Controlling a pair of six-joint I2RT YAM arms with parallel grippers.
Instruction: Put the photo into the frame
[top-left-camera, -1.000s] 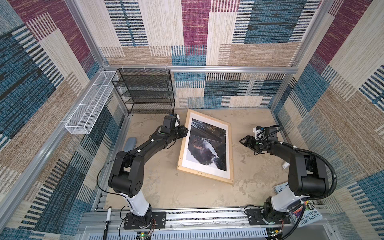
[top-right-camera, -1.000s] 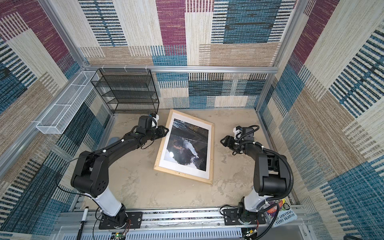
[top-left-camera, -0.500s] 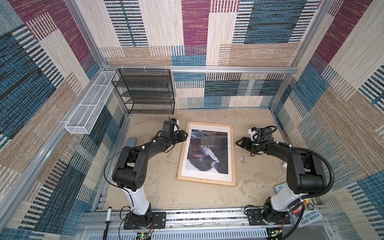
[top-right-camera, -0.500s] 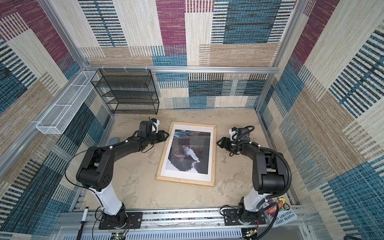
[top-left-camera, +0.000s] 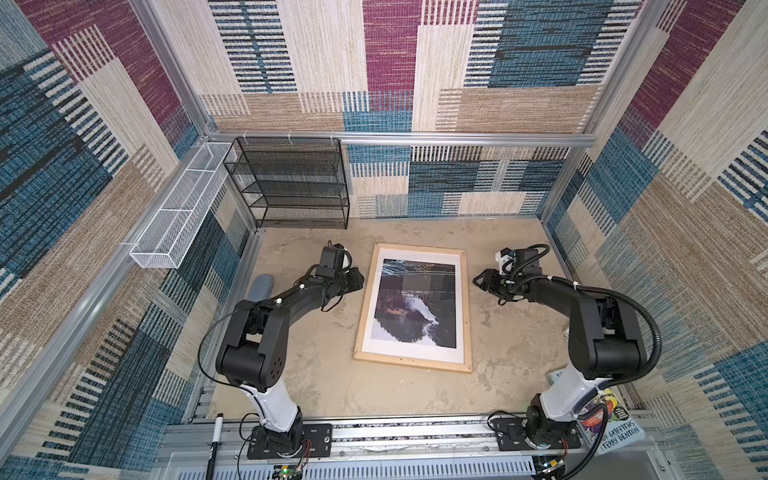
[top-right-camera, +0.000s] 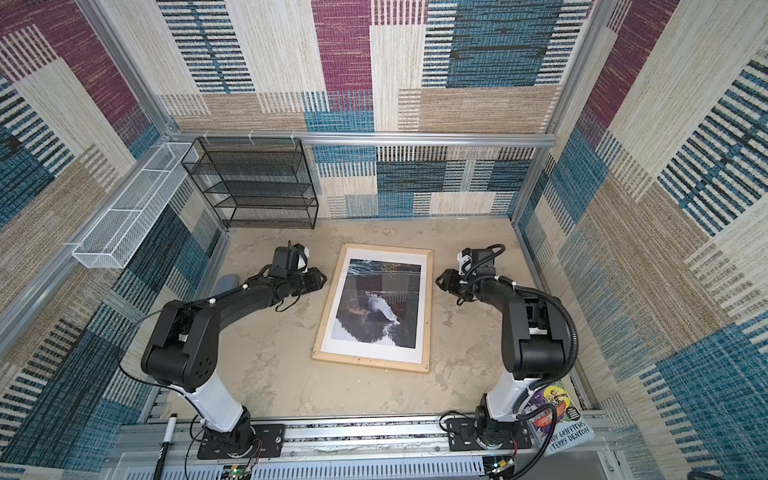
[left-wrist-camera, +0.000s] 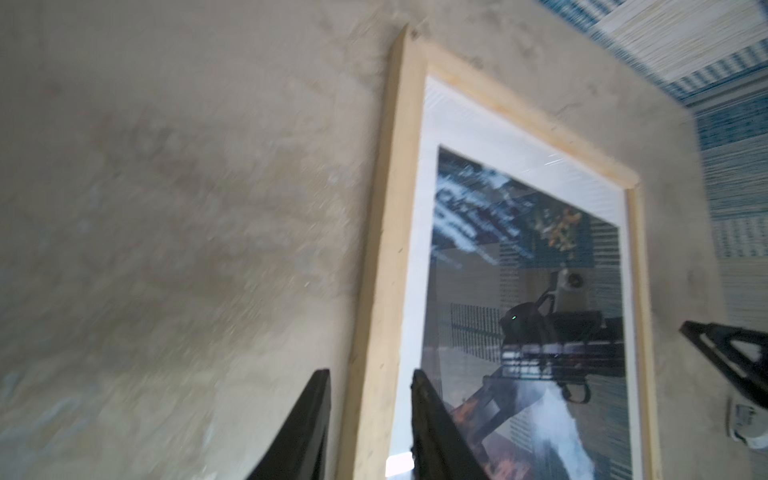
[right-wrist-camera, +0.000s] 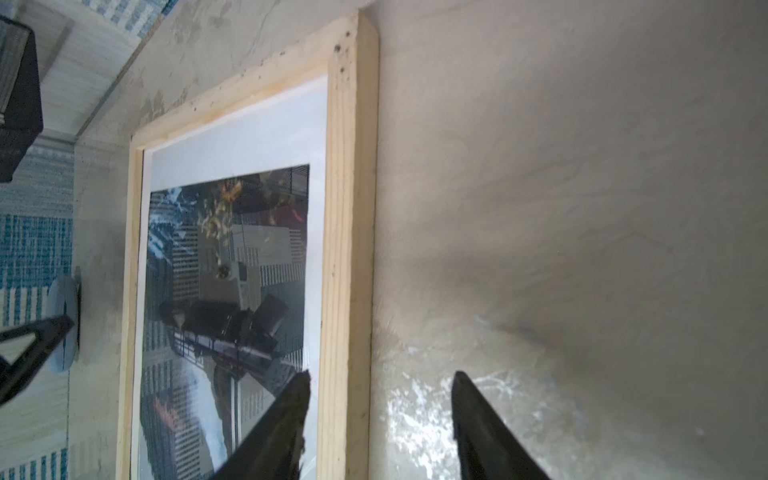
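The photo (top-left-camera: 415, 303) lies face up inside the frame (left-wrist-camera: 386, 249), with a white surround on all four sides between the dark print and the pale wood. Its surface is glossy: both wrist views show the arms and walls mirrored in it. No corner looks lifted, though the near end is too small in the top views to be sure. The frame rests flat near the middle of the bench (top-left-camera: 316, 353), turned a little off square.

I judge the insertion itself done and this the letting-go step. The left gripper (top-left-camera: 360, 279) sits low, just beside the frame's left long strip. Its jaws are parted and hold nothing, and the top views show a sliver of bench between tip and wood. The right gripper (top-left-camera: 478, 279) mirrors it off the right long strip, jaws apart and empty.

The next move probably calls for each arm to back straight outward, keeping its fingertips clear of the wood. Otherwise the frame could be dragged and the print shifted.

There is room for that. Bare bench runs along both long sides and in front of the near strip. Beyond the far strip a narrower band separates it from the back wall. The black mesh rack (top-left-camera: 291, 183) stands at the far left, apart from the frame. A grey-blue flat thing (top-left-camera: 262, 286) lies by the left wall, behind the left arm.
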